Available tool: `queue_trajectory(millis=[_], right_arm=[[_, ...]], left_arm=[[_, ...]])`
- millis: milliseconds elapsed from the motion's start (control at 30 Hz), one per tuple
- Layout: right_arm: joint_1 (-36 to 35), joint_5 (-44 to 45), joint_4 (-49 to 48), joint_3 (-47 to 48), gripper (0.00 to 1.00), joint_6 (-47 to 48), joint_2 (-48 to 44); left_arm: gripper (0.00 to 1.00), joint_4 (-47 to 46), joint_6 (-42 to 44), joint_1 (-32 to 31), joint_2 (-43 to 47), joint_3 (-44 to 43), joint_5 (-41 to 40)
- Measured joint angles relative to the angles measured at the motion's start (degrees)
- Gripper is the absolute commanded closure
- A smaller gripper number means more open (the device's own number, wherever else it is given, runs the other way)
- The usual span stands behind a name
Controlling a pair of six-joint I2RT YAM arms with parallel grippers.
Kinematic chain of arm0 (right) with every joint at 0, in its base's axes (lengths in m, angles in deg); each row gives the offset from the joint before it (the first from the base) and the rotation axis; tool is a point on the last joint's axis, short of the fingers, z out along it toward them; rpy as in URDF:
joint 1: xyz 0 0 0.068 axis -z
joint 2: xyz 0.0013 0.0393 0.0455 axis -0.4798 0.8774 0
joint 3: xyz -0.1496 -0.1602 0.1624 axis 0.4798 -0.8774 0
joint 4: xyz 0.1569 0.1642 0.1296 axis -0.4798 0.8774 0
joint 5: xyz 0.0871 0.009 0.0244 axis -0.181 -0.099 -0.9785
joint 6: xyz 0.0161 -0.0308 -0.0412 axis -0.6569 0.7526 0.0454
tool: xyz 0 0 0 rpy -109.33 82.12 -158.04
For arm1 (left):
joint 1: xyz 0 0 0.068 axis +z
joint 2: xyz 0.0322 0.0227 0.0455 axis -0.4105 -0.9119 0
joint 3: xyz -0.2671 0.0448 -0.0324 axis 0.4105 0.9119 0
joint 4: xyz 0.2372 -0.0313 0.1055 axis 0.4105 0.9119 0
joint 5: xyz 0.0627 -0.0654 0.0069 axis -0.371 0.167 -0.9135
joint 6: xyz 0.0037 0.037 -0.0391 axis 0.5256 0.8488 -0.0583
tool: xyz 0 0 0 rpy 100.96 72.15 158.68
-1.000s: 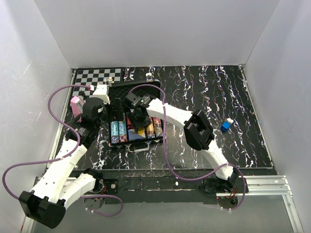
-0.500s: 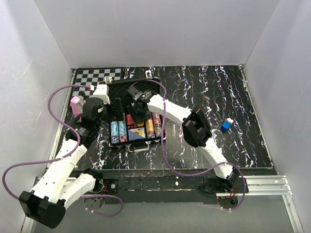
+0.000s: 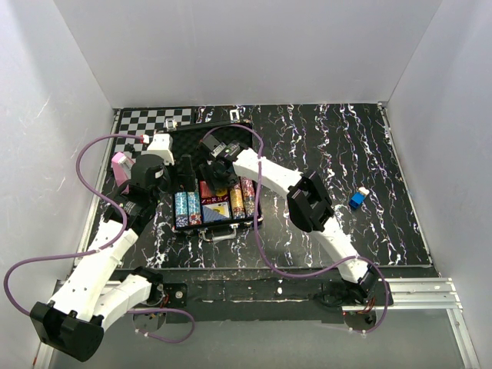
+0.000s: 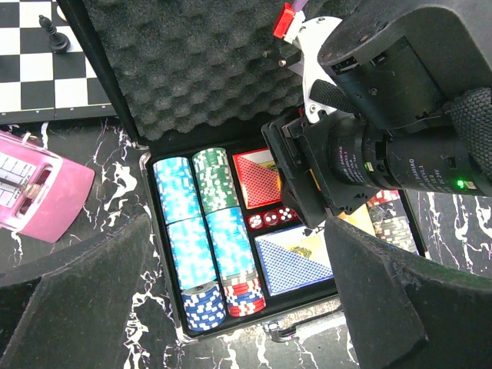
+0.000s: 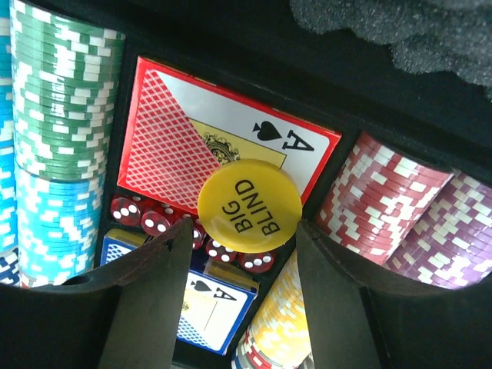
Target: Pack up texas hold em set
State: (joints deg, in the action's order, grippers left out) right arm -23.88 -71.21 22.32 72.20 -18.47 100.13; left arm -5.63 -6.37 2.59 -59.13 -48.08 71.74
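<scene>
The black briefcase (image 3: 219, 225) lies open at centre left, its foam lid (image 4: 192, 69) raised at the back. Chip rows (image 4: 184, 223), a red deck (image 5: 177, 146), a blue deck (image 5: 207, 311) and red dice (image 5: 146, 219) sit in it. My right gripper (image 3: 219, 175) reaches down into the case; its fingertips (image 5: 244, 227) are open around a yellow "BIG BLIND" button (image 5: 250, 201) just above the dice and red deck. My left gripper (image 3: 182, 173) hovers over the case's left edge, open and empty (image 4: 238, 307).
A black-and-white chessboard (image 3: 154, 121) with a black piece (image 4: 52, 34) lies at the back left. A pink device (image 3: 120, 165) sits left of the case. A small blue cube (image 3: 357, 200) stands at the right. White walls enclose the table.
My right gripper has moved from the middle of the case toward its back, nearer the lid. The left arm has not moved.
</scene>
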Motion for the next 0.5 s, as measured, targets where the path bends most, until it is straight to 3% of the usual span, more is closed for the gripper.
queue_trajectory(millis=[267, 500], right_arm=[[0.0, -0.3, -1.8, 0.1, 0.16, -0.5, 0.1], [0.0, -1.1, -3.0, 0.0, 0.1, -0.8, 0.0]], left_arm=[[0.02, 0.0, 0.0, 0.0, 0.0, 0.0, 0.0], [0.02, 0.0, 0.0, 0.0, 0.0, 0.0, 0.0]])
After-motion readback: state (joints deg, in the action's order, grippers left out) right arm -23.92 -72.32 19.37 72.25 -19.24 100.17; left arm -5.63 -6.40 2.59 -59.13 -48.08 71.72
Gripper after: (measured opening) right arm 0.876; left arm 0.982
